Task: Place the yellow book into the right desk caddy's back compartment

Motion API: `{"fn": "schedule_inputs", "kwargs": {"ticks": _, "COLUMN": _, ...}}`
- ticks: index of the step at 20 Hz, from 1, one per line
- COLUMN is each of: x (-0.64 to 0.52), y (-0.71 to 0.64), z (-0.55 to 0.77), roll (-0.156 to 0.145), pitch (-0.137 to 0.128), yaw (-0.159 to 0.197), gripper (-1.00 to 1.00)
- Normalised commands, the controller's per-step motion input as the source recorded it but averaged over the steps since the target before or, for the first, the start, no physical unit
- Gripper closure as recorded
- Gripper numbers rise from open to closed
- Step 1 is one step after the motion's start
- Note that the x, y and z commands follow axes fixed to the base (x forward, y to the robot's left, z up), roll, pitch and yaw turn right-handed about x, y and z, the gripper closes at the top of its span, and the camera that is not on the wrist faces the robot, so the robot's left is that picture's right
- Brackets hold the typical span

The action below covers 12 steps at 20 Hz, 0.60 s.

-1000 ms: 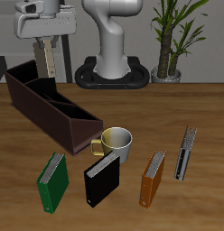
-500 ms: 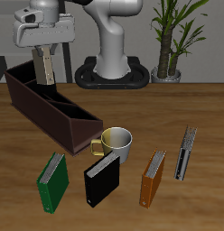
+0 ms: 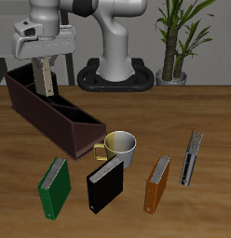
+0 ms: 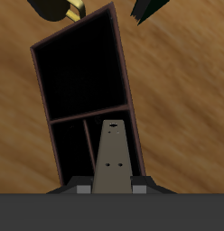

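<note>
The yellow book (image 3: 44, 81) hangs upright, and my gripper (image 3: 42, 61) is shut on its upper end. Its lower end dips to about the rim of the right desk caddy (image 3: 66, 119), over that long dark brown box's back end. In the wrist view the book (image 4: 114, 155) points down into a narrow compartment beside an inner divider of the caddy (image 4: 85, 115), with a larger compartment beyond. Whether the book touches the caddy floor cannot be told.
A white mug (image 3: 119, 146) with a yellow handle stands against the caddy's near end. Nearer the table's front edge stand a green book (image 3: 55, 186), a black book (image 3: 105, 185), an orange book (image 3: 157, 182) and a dark grey slim book (image 3: 191, 157). A potted plant (image 3: 175, 42) stands at the back.
My gripper has come down with the yellow book, whose lower end went from above the caddy's back end to the level of its rim.
</note>
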Motion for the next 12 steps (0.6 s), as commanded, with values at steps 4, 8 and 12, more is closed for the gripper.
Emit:
{"fn": "schedule_inputs", "kwargs": {"ticks": 4, "x": 0.10, "y": -0.08, "z": -0.19, "roll": -0.030, "pitch": 0.043, "yaw": -0.038, "gripper": 1.00}}
{"fn": "schedule_inputs", "kwargs": {"ticks": 8, "x": 0.08, "y": -0.02, "z": -0.12, "roll": -0.006, "pitch": 0.021, "yaw": -0.016, "gripper": 1.00}}
{"fn": "schedule_inputs", "kwargs": {"ticks": 12, "x": 0.20, "y": -0.10, "z": -0.13, "roll": -0.033, "pitch": 0.029, "yaw": -0.030, "gripper": 1.00}}
